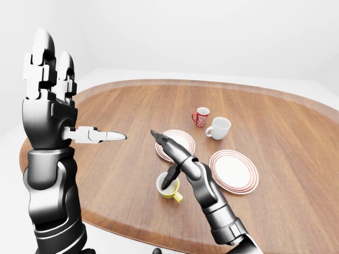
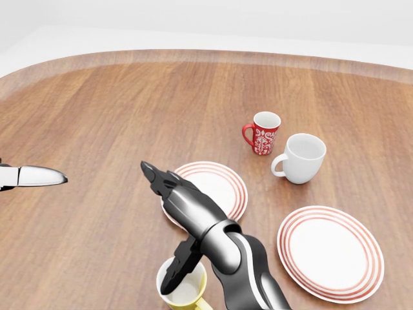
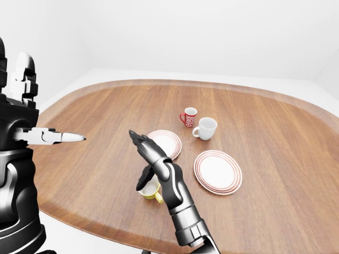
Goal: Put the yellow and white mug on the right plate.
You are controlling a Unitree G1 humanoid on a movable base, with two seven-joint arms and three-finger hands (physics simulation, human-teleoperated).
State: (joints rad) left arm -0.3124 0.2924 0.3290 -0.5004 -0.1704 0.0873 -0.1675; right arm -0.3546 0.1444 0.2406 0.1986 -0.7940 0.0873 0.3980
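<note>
The yellow and white mug (image 2: 187,292) stands upright on the wooden table (image 2: 97,129), at the bottom of the head view, handle toward the bottom right. My right hand (image 2: 171,223) is open above it. Its fingers (image 2: 161,181) stretch up-left over the left plate (image 2: 222,184), and its thumb (image 2: 181,265) dips over the mug's rim. The right plate (image 2: 330,252), white with red rings, lies bare to the right of the mug. My left hand (image 1: 79,90) is open and raised high at the left, holding nothing.
A red patterned mug (image 2: 264,132) and a plain white mug (image 2: 302,157) stand above the two plates. The table's rounded edge (image 1: 122,230) runs close below the yellow mug in the left-eye view.
</note>
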